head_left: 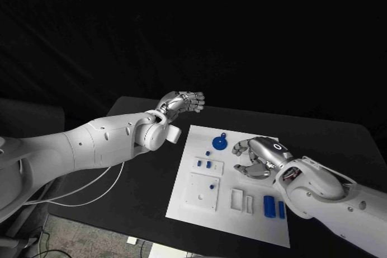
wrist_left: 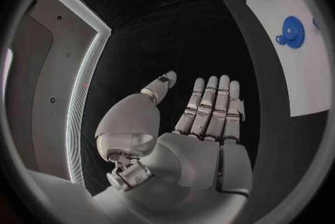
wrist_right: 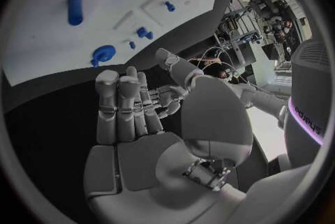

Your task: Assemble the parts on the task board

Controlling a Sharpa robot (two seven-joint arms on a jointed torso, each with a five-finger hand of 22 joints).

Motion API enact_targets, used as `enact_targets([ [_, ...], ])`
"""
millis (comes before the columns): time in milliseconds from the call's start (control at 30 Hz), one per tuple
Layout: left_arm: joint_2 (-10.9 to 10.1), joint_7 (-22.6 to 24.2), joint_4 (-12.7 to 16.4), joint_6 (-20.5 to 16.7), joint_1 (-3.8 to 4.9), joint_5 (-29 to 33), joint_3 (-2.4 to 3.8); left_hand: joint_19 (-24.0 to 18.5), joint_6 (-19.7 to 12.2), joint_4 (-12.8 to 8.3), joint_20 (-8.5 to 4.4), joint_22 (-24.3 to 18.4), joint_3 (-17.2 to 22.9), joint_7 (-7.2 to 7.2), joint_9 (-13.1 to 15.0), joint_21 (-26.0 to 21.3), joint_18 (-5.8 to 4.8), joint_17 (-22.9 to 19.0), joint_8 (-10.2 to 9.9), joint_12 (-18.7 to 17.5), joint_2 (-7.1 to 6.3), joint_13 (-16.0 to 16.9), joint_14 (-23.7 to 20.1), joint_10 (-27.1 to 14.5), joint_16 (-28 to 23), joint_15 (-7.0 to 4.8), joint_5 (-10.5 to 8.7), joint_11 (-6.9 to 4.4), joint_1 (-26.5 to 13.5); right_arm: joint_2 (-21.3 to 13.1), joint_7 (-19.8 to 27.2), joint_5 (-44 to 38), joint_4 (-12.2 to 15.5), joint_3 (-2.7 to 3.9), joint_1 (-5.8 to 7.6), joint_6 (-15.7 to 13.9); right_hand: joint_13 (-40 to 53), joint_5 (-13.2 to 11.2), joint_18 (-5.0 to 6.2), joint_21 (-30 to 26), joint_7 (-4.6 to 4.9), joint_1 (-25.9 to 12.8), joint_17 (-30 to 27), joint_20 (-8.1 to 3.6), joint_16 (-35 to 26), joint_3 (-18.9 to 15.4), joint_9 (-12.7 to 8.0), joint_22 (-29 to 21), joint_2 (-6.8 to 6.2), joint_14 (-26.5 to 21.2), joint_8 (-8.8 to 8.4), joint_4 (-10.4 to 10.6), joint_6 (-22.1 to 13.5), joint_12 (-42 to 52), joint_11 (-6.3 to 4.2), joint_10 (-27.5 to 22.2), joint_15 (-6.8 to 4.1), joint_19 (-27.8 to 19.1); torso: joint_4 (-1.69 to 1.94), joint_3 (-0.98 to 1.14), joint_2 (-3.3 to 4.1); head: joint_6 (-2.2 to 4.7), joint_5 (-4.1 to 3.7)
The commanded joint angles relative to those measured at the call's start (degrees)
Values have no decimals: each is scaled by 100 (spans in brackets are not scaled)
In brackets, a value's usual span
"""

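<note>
The white task board [head_left: 230, 213] lies in the middle of the black table. On it a blue gear [head_left: 220, 141] lies near the far edge, small blue parts [head_left: 208, 164] sit below it, and two blue cylinders [head_left: 274, 207] lie near the right side. My right hand [head_left: 259, 157] hovers over the board's far right part, just right of the gear, fingers partly bent and holding nothing. My left hand [head_left: 182, 103] is raised off the board's far left, fingers straight, palm bare [wrist_left: 202, 118]. The right wrist view shows the right hand [wrist_right: 133, 112], the gear [wrist_right: 103, 55] and a cylinder [wrist_right: 75, 9].
White raised blocks and slots [head_left: 204, 190] fill the board's near left part. A white cable [head_left: 80, 196] hangs by the table's left edge. Bare black table [head_left: 322, 135] lies right of and behind the board. The left wrist view catches the gear [wrist_left: 292, 31] on the board [wrist_left: 300, 84].
</note>
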Motion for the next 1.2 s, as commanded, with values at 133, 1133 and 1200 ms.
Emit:
enact_targets([
  [133, 21, 43, -25, 98, 12, 14, 4, 16, 29, -33, 21, 11, 0, 137, -10, -27, 35, 6, 1, -25, -43, -6, -26, -13, -34, -3, -29, 32, 20, -138, -93, -137, -240, -5, 71, 900, -24, 1, 484, 32, 3, 12, 5, 9, 45, -81, -9, 87, -13, 21, 25, 26, -12, -22, 13, -3, 2, 27, 6, 3, 0, 55, -74],
  [1133, 35, 37, -73, 126, 10, 14, 4, 18, 33, -37, 26, 14, 3, 136, -12, -33, 37, 9, 2, -24, -41, -5, -29, -16, -35, 0, -37, 33, 22, 24, -383, -779, -575, -110, 36, 1499, -191, -718, 484, 10, -114, 362, -93, 90, 123, 503, -7, 117, -25, -38, 215, 278, 235, 308, -85, 282, -89, -8, 24, -14, 7, 34, -139],
  [1200, 38, 34, -75, 128, 10, 14, 4, 18, 33, -37, 27, 14, 3, 136, -12, -34, 37, 9, 2, -24, -40, -5, -29, -16, -36, 0, -37, 33, 22, 34, -380, -781, -581, -113, 28, 1490, -176, -747, 484, 36, -145, 383, -97, 82, 139, 610, 4, 121, 1, -15, 248, 307, 308, 363, -113, 342, -117, 14, 29, -11, 9, 28, -139],
])
